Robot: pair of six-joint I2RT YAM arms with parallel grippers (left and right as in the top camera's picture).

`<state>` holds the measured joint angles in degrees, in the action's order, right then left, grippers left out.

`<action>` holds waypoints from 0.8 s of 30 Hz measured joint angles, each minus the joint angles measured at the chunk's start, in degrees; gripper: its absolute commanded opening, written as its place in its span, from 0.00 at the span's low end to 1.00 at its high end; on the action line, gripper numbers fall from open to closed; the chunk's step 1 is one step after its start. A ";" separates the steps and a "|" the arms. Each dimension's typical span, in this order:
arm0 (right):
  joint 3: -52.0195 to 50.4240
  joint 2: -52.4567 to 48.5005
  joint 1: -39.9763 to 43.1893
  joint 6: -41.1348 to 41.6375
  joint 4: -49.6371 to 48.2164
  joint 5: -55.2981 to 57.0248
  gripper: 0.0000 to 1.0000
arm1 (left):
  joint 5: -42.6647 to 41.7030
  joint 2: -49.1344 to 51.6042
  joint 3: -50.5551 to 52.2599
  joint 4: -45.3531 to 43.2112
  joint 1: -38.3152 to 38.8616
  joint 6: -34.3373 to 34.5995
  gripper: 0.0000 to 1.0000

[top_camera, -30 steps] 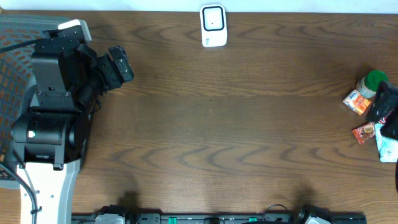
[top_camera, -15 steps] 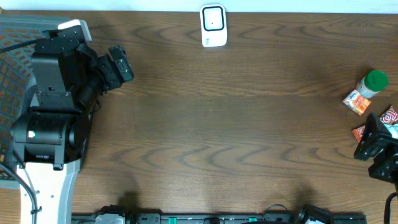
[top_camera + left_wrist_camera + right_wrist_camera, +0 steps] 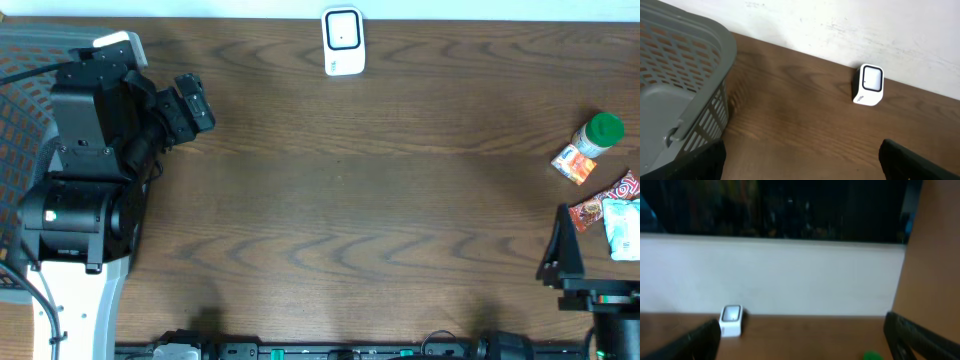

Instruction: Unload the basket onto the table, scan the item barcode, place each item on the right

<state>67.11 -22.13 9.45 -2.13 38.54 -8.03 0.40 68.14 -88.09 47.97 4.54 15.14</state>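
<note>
Packets (image 3: 598, 208) at right edge of table (image 3: 380, 200), just beside right claw (image 3: 560, 245), far from left claw (image 3: 196, 102); both claws wide open, empty.

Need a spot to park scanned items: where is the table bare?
The wide middle of the table is bare, between the white scanner, the left arm and the right arm. Crowded: the right edge, with green-capped bottle and snack packets.

Cannot read print on the red packet (image 3: 588, 212) from overhead. Cut by the frame edges there: white pouch (image 3: 624, 228), grey basket (image 3: 30, 38). Blurred in the right wrist view, green lid (image 3: 871, 356) barely showing.
</note>
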 measured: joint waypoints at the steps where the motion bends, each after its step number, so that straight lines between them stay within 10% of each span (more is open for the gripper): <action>1: -2.60 1.27 -0.48 0.00 -3.10 -0.07 0.99 | 0.00 0.00 0.00 0.00 0.00 0.00 0.98; 24: -50.49 21.44 -5.99 1.95 -52.70 6.38 0.99 | 0.00 0.00 0.00 0.02 0.00 0.00 0.98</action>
<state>16.62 -0.69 3.46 -0.19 -14.15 -1.65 0.40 68.14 -88.09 47.99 4.54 15.14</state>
